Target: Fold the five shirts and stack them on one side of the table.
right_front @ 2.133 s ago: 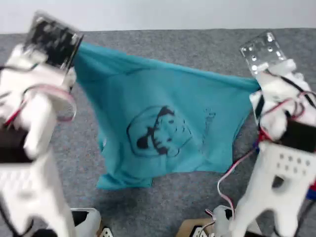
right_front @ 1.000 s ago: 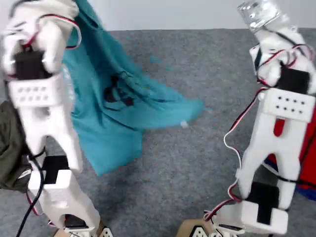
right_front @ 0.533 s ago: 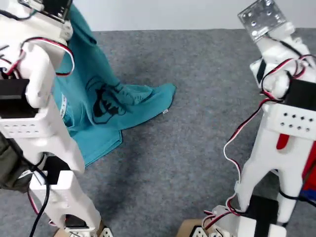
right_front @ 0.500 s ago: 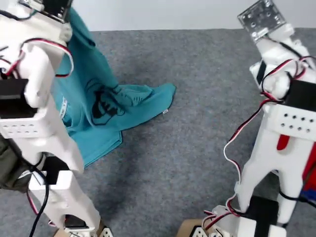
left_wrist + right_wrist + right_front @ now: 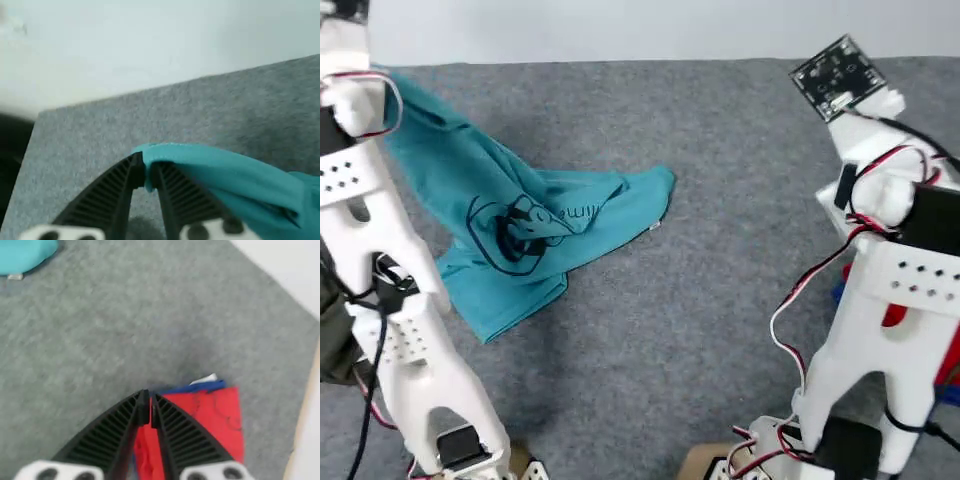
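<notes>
– grey felt counter (image 5: 720,250), pale wall (image 5: 620,30) behind. where's the left hand (image 5: 146,175)?
– raised at the far left edge, clamped on a fold of the teal shirt (image 5: 520,230); the rest lies crumpled on the counter (print up).
– and the right hand (image 5: 149,410)?
– clenched on nothing, over a red shirt (image 5: 210,415) with a blue cloth (image 5: 207,386) under it, as its wrist view shows.

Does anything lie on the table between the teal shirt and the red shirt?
Nothing visible lies on the table between the teal shirt and the red shirt; the right end effector hangs above the red one's edge.
</notes>
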Motion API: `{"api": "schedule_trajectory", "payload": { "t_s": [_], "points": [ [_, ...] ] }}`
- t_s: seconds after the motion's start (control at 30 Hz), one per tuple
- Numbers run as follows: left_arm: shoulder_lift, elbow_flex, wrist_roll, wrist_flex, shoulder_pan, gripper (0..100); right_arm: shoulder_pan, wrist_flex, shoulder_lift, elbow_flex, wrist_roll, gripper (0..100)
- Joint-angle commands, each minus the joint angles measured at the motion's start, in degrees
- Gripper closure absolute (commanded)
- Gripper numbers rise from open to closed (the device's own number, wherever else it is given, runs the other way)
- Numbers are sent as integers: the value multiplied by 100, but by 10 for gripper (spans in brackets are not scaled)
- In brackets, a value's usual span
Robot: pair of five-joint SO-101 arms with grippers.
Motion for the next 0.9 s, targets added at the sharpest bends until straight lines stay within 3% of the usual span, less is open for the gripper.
{"api": "schedule_trajectory", "payload": {
  "t_s": [0.0,0.17,0.37,0.67,0.87],
  "points": [
    [237,-4,62,-501,-316,995,40,347,-189,-281,9,988],
    [651,-4,62,-826,-589,986,57,418,-242,26,9,988],
    [668,-110,0,-563,-589,873,40,426,-242,563,9,988],
    [589,-1156,-835,-88,-589,818,31,426,-242,976,-325,988],
    [501,-1868,-1345,1451,-316,817,31,426,-242,993,-396,988]
  ]
}}
